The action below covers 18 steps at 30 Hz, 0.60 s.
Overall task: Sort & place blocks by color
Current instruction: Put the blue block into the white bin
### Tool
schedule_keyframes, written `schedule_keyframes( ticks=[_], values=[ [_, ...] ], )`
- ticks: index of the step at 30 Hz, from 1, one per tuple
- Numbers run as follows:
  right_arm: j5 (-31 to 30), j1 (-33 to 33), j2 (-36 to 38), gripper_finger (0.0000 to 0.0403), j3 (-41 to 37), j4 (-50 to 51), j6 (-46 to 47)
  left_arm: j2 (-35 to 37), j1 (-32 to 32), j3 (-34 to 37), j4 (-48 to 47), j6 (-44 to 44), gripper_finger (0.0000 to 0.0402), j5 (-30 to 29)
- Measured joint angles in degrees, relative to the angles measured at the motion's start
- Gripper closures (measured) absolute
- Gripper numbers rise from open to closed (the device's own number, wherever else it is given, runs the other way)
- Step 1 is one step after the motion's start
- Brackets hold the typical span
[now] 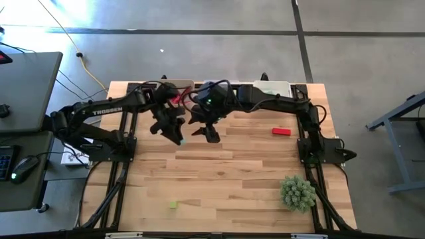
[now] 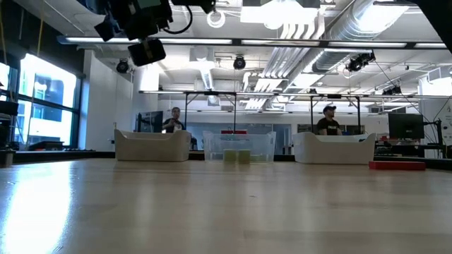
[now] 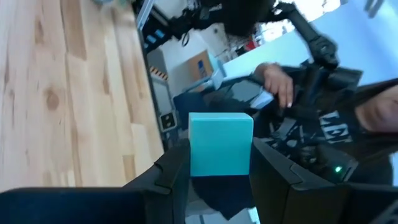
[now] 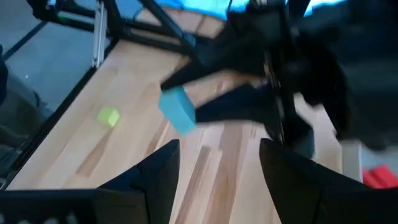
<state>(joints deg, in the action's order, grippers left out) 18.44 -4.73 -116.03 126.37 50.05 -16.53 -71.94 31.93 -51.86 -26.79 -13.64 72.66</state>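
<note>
My left gripper (image 1: 178, 135) hangs over the far middle of the table, shut on a teal block (image 3: 221, 144). The same teal block (image 4: 177, 109) shows at its fingertips in the right wrist view. My right gripper (image 1: 209, 131) hovers just to the right of it, open and empty (image 4: 214, 168). A red block (image 1: 281, 131) lies flat on the table's right part. It also shows as the red block (image 2: 397, 165) in the low view. A yellow-green block (image 1: 173, 205) lies near the near edge. More yellow-green blocks (image 2: 237, 156) sit in the clear middle bin (image 2: 261, 147). My left gripper pinches the teal block between its two fingers, one finger (image 3: 171, 171) on each of two opposite side faces (image 3: 198, 155). The block's outer half stands out past the fingertips. It is lifted clear, well above the table.
Three bins stand along the far edge: a white one on the left (image 2: 152, 146), the clear one in the middle and a white one on the right (image 2: 335, 148). A spiky green plant-like ball (image 1: 297, 192) sits at the near right. Bare wood (image 1: 226, 179) lies between.
</note>
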Motion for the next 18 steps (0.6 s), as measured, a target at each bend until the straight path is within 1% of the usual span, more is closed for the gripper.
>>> schedule_keyframes(
  ticks=[4,9,18],
  values=[
    [0.0,0.4,0.0,0.0194,0.0,-4.0,-0.1,0.0,1.2,0.0,6.5,-4.6,0.0293,1.9],
    [1.9,0.4,0.0,0.0194,0.0,-4.5,0.1,0.0,2.3,0.0,14.5,-10.7,0.0291,3.3],
    [2.4,0.4,0.0,0.0194,0.0,-5.0,1.0,0.0,3.0,0.0,23.0,-15.7,0.0291,3.8]
  ],
)
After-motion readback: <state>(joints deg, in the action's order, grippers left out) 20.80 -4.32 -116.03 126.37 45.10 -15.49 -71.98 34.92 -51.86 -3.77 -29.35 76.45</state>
